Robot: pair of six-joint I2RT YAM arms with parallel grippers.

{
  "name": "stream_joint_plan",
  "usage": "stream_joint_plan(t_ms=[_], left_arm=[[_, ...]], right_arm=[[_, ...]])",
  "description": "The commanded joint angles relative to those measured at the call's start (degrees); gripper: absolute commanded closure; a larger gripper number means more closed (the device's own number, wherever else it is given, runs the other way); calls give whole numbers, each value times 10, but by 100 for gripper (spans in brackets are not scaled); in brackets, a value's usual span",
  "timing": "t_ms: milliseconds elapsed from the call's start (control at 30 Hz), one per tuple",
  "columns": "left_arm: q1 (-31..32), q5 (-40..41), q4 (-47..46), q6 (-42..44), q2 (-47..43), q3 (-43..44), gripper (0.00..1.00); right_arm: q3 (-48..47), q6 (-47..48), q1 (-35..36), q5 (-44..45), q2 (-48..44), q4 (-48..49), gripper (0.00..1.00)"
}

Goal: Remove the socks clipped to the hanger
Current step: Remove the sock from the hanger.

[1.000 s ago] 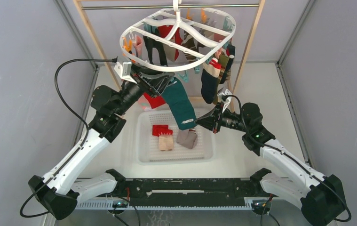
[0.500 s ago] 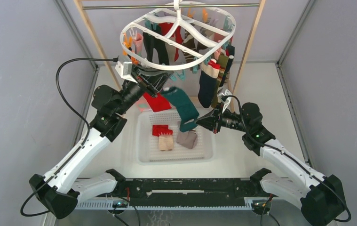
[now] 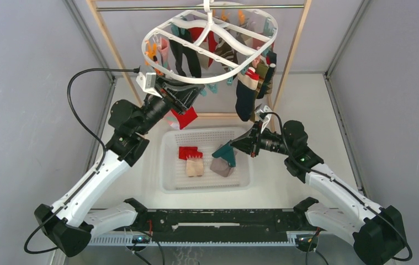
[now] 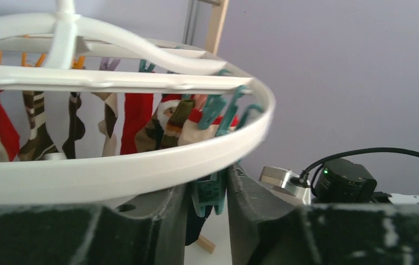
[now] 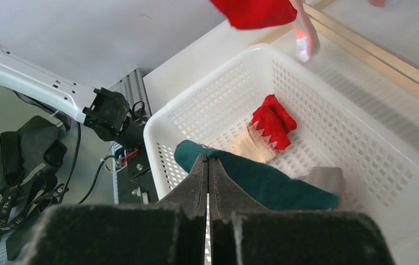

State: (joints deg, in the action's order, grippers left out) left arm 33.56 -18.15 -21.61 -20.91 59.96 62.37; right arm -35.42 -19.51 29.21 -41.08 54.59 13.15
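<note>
1. The hanger (image 4: 141, 168) hangs from a wooden rack (image 3: 294, 49) at twelve o'clock, above the far side of the table. Many socks (image 3: 245, 102) are clipped round its ring, thickest from twelve to four o'clock.
2. The left gripper (image 4: 210, 185) is raised under the ring's near rim, at about seven o'clock. Its jaws are narrow and closed either side of a teal clip (image 4: 210, 197). I judge that clip to be empty, though the fingers block the view beneath it.
3. The right gripper (image 5: 208, 165) reaches over the white basket (image 3: 165, 187) at table centre, from its three o'clock side. Its fingers are pinched flat together on a dark teal sock (image 5: 273, 185). That sock is free of the hanger and drapes over a grey sock (image 3: 218, 168) in the basket.
4. Handling of the socks, by judgement: light, limp, soft fabric that is not fragile.
   - A sock will fold and sag wherever it is gripped.
   - It will stretch if tugged against a shut clip.
   - The best hold is a pinch on the free lower end.
5. Handling of the hanger, by judgement: thin, stiff plastic on a single hook, likely to swing and tilt under any pull. Squeezing a clip open should serve better than dragging a sock out.
</note>
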Motion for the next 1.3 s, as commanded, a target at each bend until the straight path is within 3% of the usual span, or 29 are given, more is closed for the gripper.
stream_joint_plan(t_ms=[0,267,667,733,767,1267], left_arm=[[-5,19,4,1,-19,-23,61],[-4,32,19,-2,-49,-66,32],[-5,39,34,-8,-118,-140,22],[-4,39,37,-13,-133,-156,2],[-5,40,40,-13,-140,-163,0],[-5,81,156,-14,-276,-227,0]], right_arm=[[-11,8,-4,-8,-20,11,100],[-11,-2,-4,-9,-37,16,100],[-48,-21,5,-18,-48,17,100],[-63,-14,13,-12,-48,6,100],[-71,-10,21,-9,-48,-3,100],[-175,21,98,48,54,-18,100]])
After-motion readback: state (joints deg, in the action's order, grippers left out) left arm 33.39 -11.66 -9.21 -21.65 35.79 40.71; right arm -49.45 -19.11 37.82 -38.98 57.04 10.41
